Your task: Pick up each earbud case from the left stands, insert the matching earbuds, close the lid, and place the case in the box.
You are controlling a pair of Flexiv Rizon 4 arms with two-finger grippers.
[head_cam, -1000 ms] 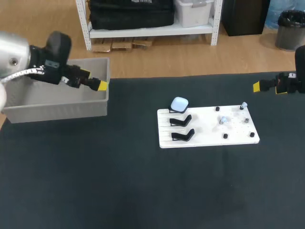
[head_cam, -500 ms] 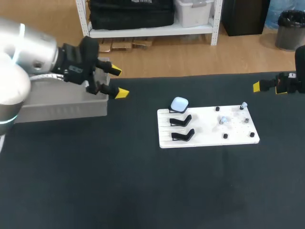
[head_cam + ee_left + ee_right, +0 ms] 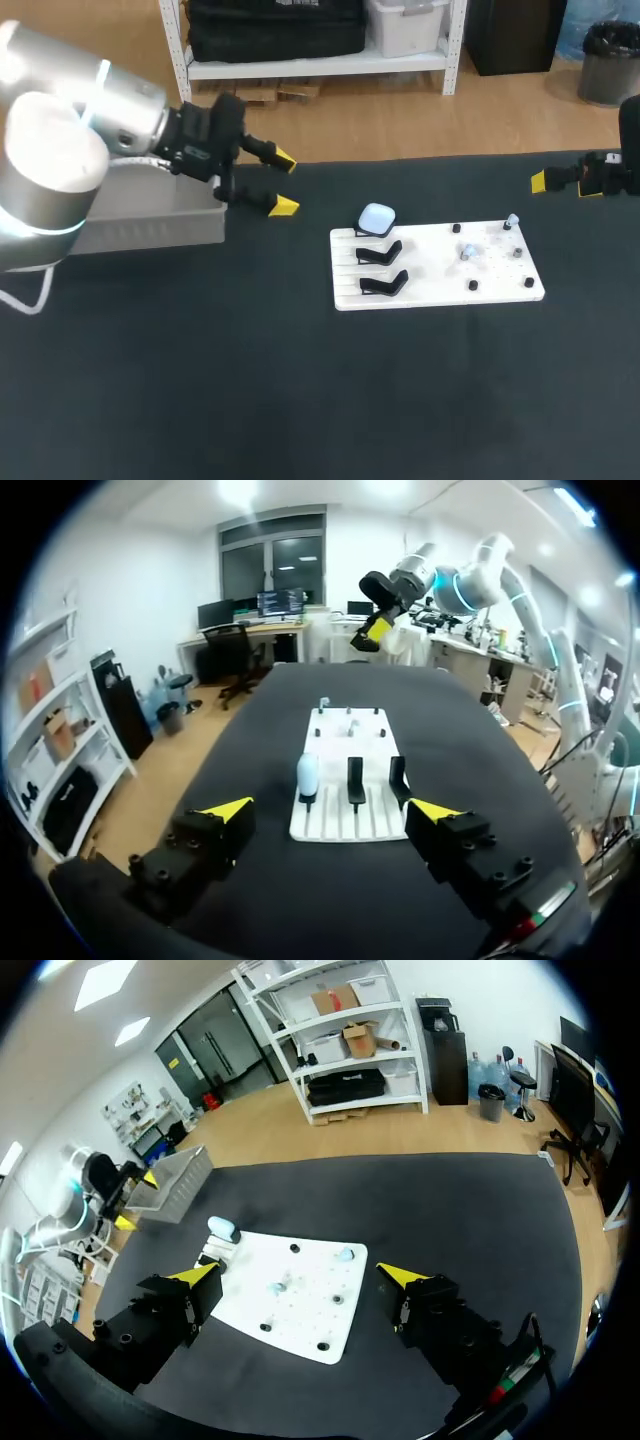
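My left claw (image 3: 284,183) hangs released, its fingers spread wide, above the tabletop (image 3: 200,380) just beside the grey box (image 3: 150,228). The pale blue earbud case (image 3: 377,217) sits on the rearmost stand of the white board (image 3: 440,288), near two black stands (image 3: 381,253) and well apart from both claws. My right claw (image 3: 298,1274) is released too, over the tabletop's right edge
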